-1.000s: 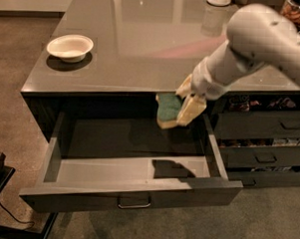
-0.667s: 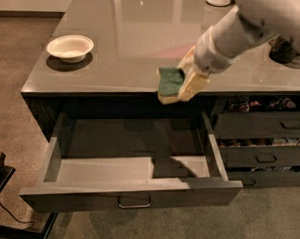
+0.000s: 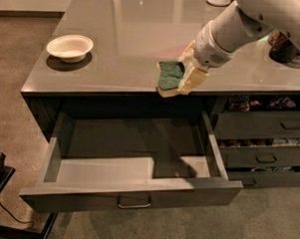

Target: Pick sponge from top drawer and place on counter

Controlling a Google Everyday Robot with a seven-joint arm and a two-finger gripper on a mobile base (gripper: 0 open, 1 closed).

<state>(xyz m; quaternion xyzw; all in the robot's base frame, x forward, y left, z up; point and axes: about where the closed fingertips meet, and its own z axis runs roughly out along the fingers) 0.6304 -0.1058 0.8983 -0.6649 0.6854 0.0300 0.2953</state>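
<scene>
The hand (image 3: 176, 74) is clamping the sponge (image 3: 168, 76) between its two pale fingers (image 3: 194, 79), which are closing on it from either side with no gap showing. The sponge is hanging right at the front edge of the surface (image 3: 123, 35), its dark green face turned up toward the camera and only a thin yellow sliver showing along its lower side. Whether it is touching the surface or floating just above it is not clear.

The white arm (image 3: 234, 25) is reaching in from above the right part of the surface, and its upper end is running out of the picture.

Below the front edge of the surface, the top drawer (image 3: 132, 190) is standing pulled wide out, its small metal handle (image 3: 134, 204) facing the camera and its back part lying in shadow under the surface.

A white bowl (image 3: 70, 46) is sitting near the left end of the surface, well apart from the hand. At the right end a dark object (image 3: 288, 48) is lying half hidden behind the arm and is hard to make out. Under the right part of the surface, narrower drawers (image 3: 262, 126) are showing blurred, colourful contents (image 3: 250, 102) above their fronts.
</scene>
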